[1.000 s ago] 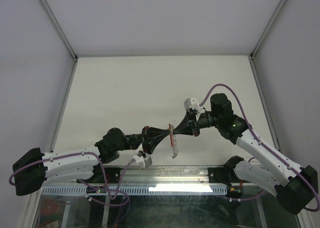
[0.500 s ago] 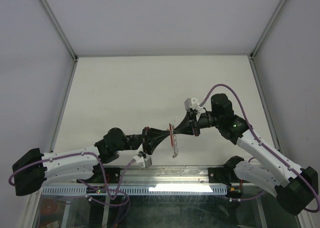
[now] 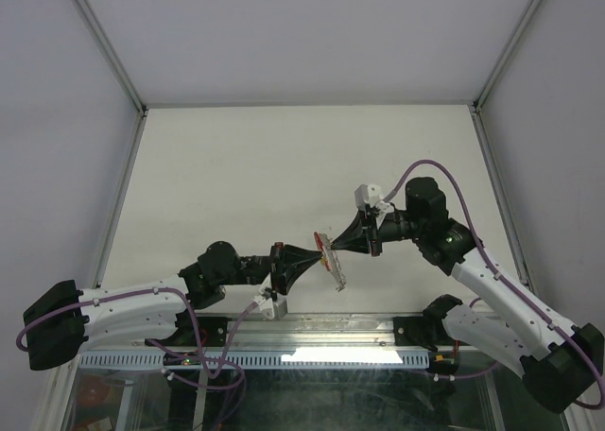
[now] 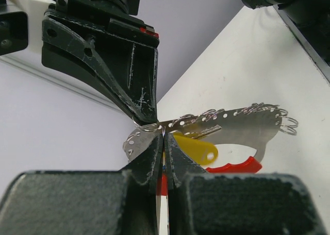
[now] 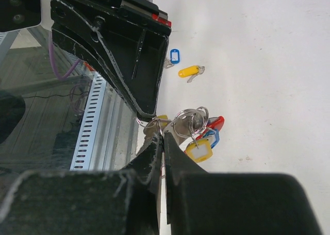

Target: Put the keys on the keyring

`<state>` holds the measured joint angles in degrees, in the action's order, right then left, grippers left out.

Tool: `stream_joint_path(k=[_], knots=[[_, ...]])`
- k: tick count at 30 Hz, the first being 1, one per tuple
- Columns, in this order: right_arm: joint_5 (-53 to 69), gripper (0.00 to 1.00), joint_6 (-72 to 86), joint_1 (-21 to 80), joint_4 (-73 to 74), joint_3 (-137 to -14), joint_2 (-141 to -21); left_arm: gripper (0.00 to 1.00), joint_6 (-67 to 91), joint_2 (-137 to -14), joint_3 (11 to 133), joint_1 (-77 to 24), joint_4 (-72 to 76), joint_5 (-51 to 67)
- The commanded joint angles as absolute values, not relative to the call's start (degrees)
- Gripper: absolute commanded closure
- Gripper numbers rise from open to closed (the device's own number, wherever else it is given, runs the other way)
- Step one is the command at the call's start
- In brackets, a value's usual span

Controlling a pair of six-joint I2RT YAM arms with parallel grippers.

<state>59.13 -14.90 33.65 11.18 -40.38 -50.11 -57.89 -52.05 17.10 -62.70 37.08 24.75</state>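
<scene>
Top view: the arms reach in from the lower corners and meet tip to tip just below frame centre. The left gripper points right and the right gripper points left. The keyring is held between them, up off the table, slanting down to the right.

Left wrist view: the left gripper's fingers are at bottom centre, pressed nearly together with only a hairline slit between them. They pinch a small ring at the upper edge of the keyring's silver strip near its left end. The strip runs from centre toward the right edge, holed along its top, with small rings on its rim. The red band curves under it at lower right. A yellow tag hangs just below the strip, beside the fingers. The right gripper comes down from the upper left, its tip closed to a point on a small ring at the strip's left end.

Right wrist view: the right gripper's fingers are at the bottom, likewise nearly shut, nipping the bunch of rings at mid-frame. A blue tag hangs in that bunch with red and yellow plastic. Two loose keys lie on the table at upper middle, a blue-tagged key and a yellow-tagged key. They are near each other and well apart from the keyring.
</scene>
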Motion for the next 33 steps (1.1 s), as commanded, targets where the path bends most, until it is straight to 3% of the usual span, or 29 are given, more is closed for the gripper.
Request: stream_joint_path(k=[1, 7, 17, 25, 33], knots=[[59.4, 1.0, -15.2, 33.2, 8.8, -42.1, -48.6, 1.0, -58.3, -51.7, 18.7, -63.3, 37.1, 27.4], [59.9, 1.0, -16.1, 33.0, 10.0, -42.1, -48.1, 1.0, -56.8, -51.1, 17.9, -63.3, 39.7, 25.8], [63.0, 1.0, -13.5, 33.0, 7.2, -42.2, -47.6, 1.0, -44.2, -52.9, 12.1, -63.3, 64.0, 20.2], [66.6, 1.0, -10.4, 33.0, 11.1, -46.0, -51.1, 1.0, -49.1, -52.3, 10.8, -63.3, 63.5, 22.5], [69.5, 1.0, 1.6, 33.0, 2.3, -44.8, -52.7, 1.0, -52.3, -53.9, 11.1, -63.3, 63.0, 22.5]])
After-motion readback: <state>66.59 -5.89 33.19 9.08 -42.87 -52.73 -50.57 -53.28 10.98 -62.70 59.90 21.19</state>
